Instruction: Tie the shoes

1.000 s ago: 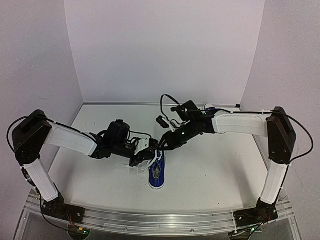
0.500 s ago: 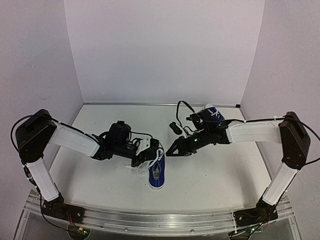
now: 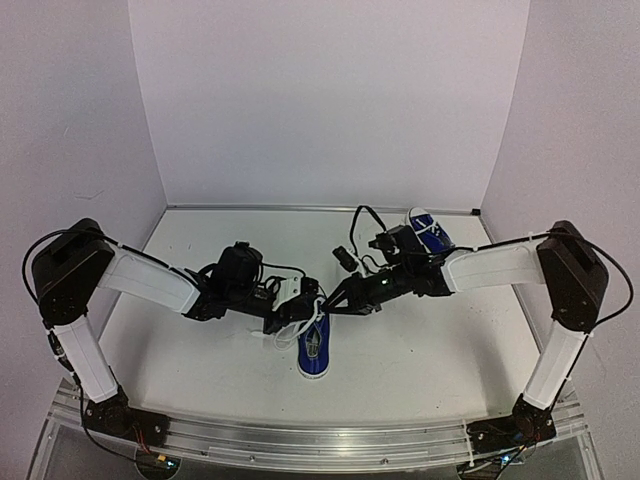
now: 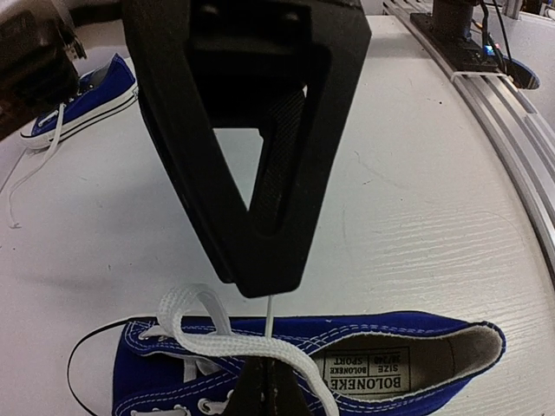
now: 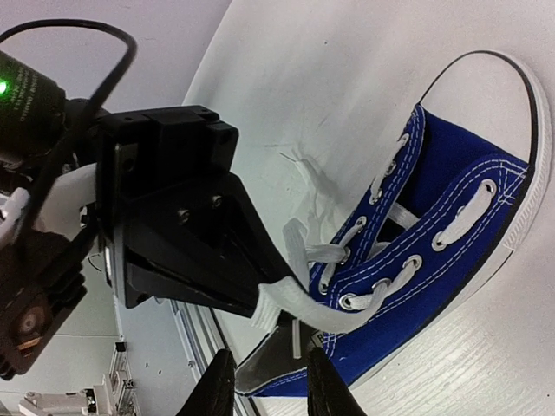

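One blue shoe (image 3: 314,350) lies near the table's middle with its heel toward the near edge; its open collar and size label (image 4: 416,364) fill the bottom of the left wrist view. My left gripper (image 3: 300,312) hangs just above its lacing, shut on a white lace (image 4: 270,321) pinched edge-on between its two black fingers (image 4: 260,173). My right gripper (image 3: 332,304) is close on the shoe's right side. Its jaws (image 5: 267,381) stand open and nothing sits between them. A looped lace (image 5: 299,305) lies just beyond their tips. The second shoe (image 3: 428,230) lies at the back right.
The second shoe (image 4: 82,95) has a loose lace (image 4: 17,186) trailing over the table. An aluminium rail (image 3: 320,440) runs along the near edge. White walls close the back and sides. A black cable (image 3: 365,215) arcs above the right wrist.
The right gripper drew back to the right, then came back left toward the shoe's laces. The left gripper stayed in place, still pinching the lace.
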